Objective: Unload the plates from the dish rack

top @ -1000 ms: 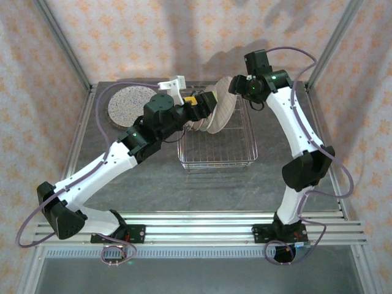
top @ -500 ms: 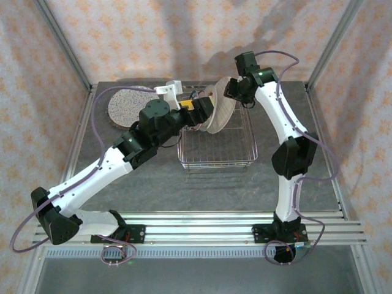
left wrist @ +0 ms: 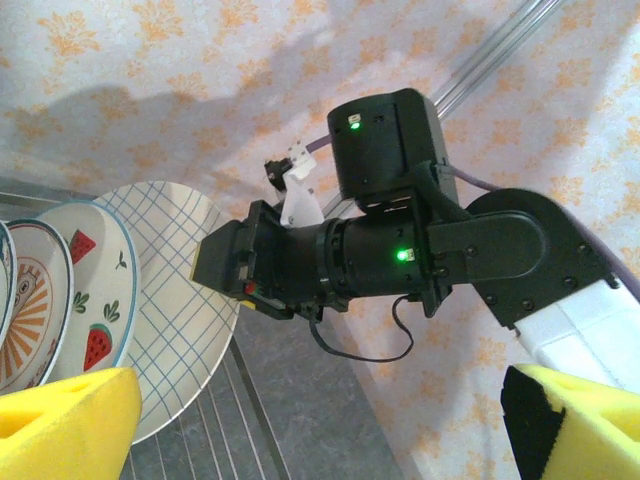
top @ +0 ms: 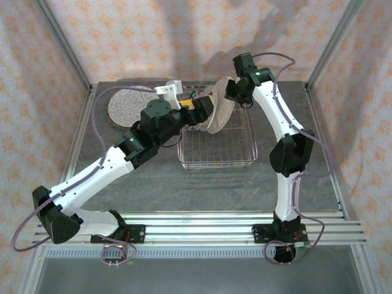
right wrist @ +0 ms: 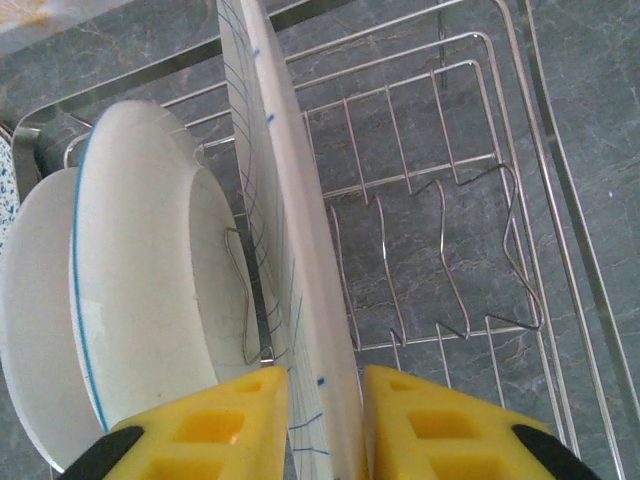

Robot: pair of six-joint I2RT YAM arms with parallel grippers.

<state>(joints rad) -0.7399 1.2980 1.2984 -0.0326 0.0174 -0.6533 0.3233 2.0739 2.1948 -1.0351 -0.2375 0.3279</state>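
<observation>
Right wrist: right pincer (right wrist: 325, 388) pinches upright white blue-grid plate (right wrist: 280, 200); left pincer (left wrist: 320, 405) gapes.

Pale orange-flowered wallpaper walls (top: 184, 37), dark grey marbled tabletop (top: 153, 177); aluminium corner posts (top: 61, 44)

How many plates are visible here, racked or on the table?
4 sure: speckled grey round plate flat on the table left of the silver wire rack; upright in it, blue-grid white plate straddled by the right pincer, watermelon-print plate, orange-patterned plate. More may hide behind.
</observation>
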